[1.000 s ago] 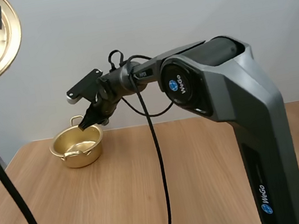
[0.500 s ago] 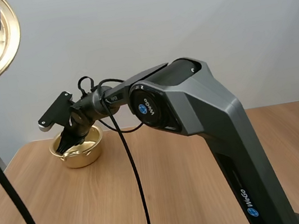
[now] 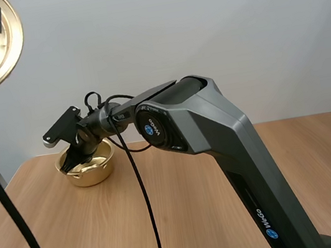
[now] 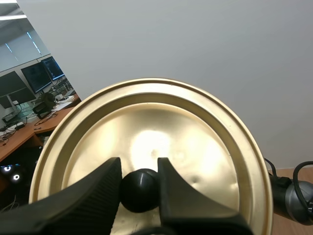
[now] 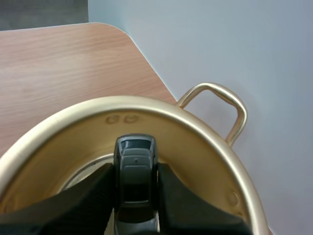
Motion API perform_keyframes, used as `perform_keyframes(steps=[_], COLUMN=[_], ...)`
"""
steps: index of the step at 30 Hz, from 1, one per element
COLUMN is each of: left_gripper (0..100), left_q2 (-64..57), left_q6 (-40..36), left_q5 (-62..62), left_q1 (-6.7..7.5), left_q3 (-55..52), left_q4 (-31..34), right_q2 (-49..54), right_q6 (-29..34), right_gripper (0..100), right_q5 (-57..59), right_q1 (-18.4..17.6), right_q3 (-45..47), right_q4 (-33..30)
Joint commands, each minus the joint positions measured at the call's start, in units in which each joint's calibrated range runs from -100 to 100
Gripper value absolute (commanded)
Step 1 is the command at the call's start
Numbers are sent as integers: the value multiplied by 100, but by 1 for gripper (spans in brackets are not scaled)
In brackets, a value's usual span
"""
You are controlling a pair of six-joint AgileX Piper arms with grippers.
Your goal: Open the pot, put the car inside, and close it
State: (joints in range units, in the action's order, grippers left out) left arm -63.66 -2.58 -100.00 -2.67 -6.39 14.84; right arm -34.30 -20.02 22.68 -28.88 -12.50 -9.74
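Since the earlier frame, right tool (image 5: 135,198) has lowered into pot (image 5: 195,125) at far left, clamped on car (image 5: 135,169). Left tool (image 4: 139,183) grips lid (image 4: 200,147) by its knob (image 4: 139,191). Releasing off-centre could drop car outside pot.

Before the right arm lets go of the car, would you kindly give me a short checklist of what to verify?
1. Pot open: ok. The lid is off it, and the left gripper pinches its knob.
2. Car secured: ok. It sits between the tips of the right gripper.
3. Car above the opening: ok. It shows inside the pot's rim, and in the high view the right gripper reaches into the pot.
4. Car touching the pot's bottom: cannot tell.
5. Lid out of the way: ok. It is held high, apart from the pot.
6. Pot upright on the table: ok.
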Motion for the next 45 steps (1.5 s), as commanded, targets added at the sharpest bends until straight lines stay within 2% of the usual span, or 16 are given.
perform_keyframes(steps=[1, 3, 5, 7, 9, 16, 20, 22, 23, 24, 27, 30, 34, 38, 45], left_gripper=[0, 0, 0, 0, 0, 0, 0, 0, 0, 0, 0, 0, 0, 0, 0], left_q2=[-5, -5, -5, -5, -5, -5, -5, -5, -5, -5, 18, 101, 333, 881, 2462], left_q6=[4, 4, 4, 4, 4, 4, 4, 4, 4, 4, 4, -33, -213, -624, -1350], left_q5=[0, 0, 0, 0, 0, 0, 0, 0, 0, 0, 0, 337, 1246, 2578, 3852], left_q1=[-3, -3, -3, -3, -3, -3, -3, -3, -3, -3, -3, -3, -3, -3, -3], left_q3=[7, 7, 7, 7, 7, 7, 7, -8, -54, -98, -341, -696, -1333, -2092, -2685], left_q4=[-2, -2, -2, -2, -2, 40, 117, 296, 414, 532, 921, 1129, 1157, 1157, 1157], right_q2=[6, 17, 41, 71, 118, 275, 376, 498, 581, 671, 1007, 1333, 1820, 2403, 3799], right_q6=[100, 100, 100, 100, 100, 100, 100, 113, 217, 432, 1067, 1338, 1339, 1339, 1294], right_gripper=[4, 32, 68, 100, 100, 100, 100, 53, 17, 0, 0, 0, 0, 0, 0], right_q5=[-26, -26, -26, -58, -202, -550, -69, 432, 731, 992, 1514, 1953, 2786, 4142, 5476], right_q1=[-2, -2, -2, -2, -2, -2, 6, 17, 39, 75, 229, 468, 892, 1336, 2158], right_q3=[-3, -3, -3, -3, -3, -3, -3, -3, -3, -3, -3, -3, -3, -3, -3], right_q4=[3, -24, -169, -327, -546, -572, -1209, -1345, -1332, -1317, -1303, -1263, -1173, -826, -708])
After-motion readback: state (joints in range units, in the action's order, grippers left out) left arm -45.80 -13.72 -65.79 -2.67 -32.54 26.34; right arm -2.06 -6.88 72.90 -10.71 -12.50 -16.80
